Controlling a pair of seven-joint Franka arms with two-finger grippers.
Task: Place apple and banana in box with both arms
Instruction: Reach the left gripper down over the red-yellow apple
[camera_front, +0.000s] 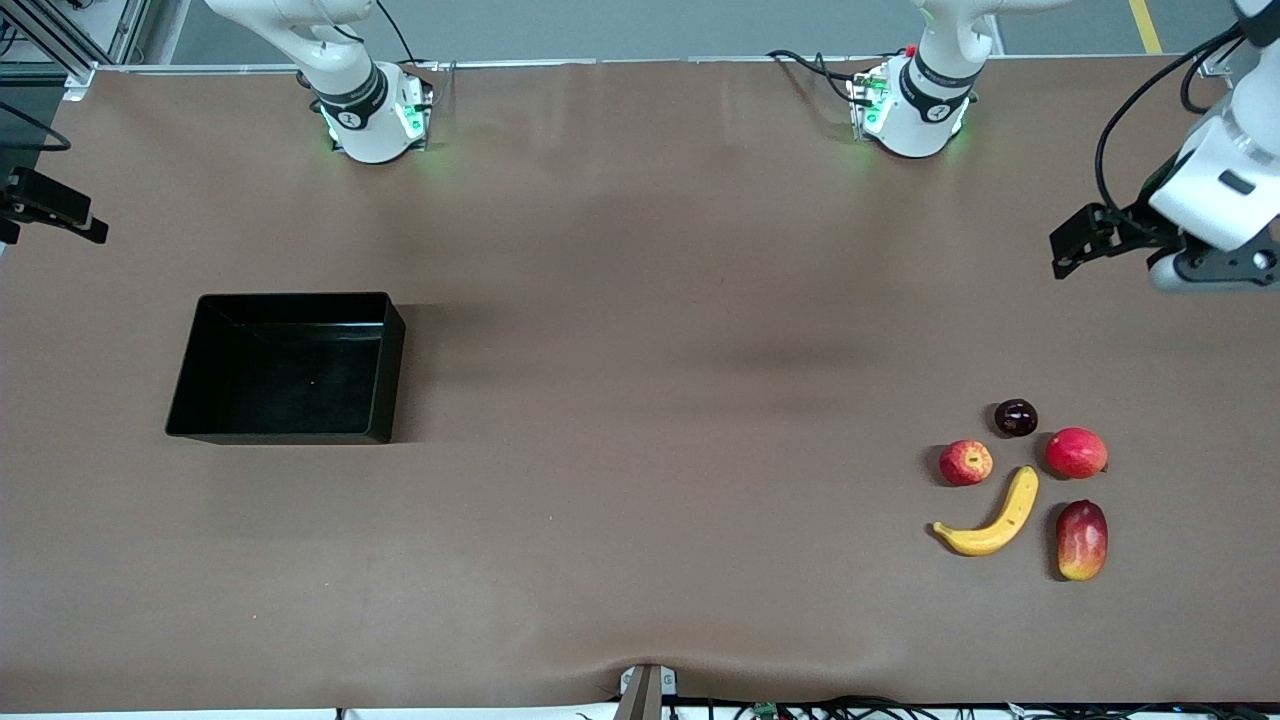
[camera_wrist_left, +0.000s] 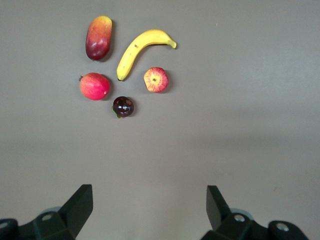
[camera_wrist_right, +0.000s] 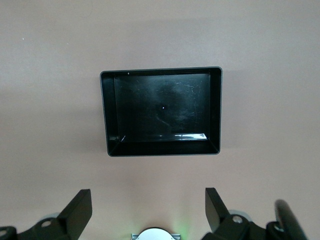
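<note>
The apple (camera_front: 966, 462) and the banana (camera_front: 990, 517) lie side by side on the brown table at the left arm's end, the banana nearer to the front camera. Both show in the left wrist view, apple (camera_wrist_left: 156, 80) and banana (camera_wrist_left: 141, 48). The black box (camera_front: 394, 365) stands empty toward the right arm's end and shows in the right wrist view (camera_wrist_right: 108, 115). My left gripper (camera_front: 1078, 243) (camera_wrist_left: 150, 202) hangs open and empty high over the table, away from the fruits. My right gripper (camera_front: 55, 208) (camera_wrist_right: 149, 202) hangs open and empty high up, short of the box.
Three other fruits lie around the apple and banana: a dark plum (camera_front: 1015, 417), a smooth pink-red round fruit (camera_front: 1076, 452) and a red-yellow mango (camera_front: 1082, 540). The arm bases (camera_front: 372, 118) (camera_front: 912, 112) stand along the table's edge farthest from the front camera.
</note>
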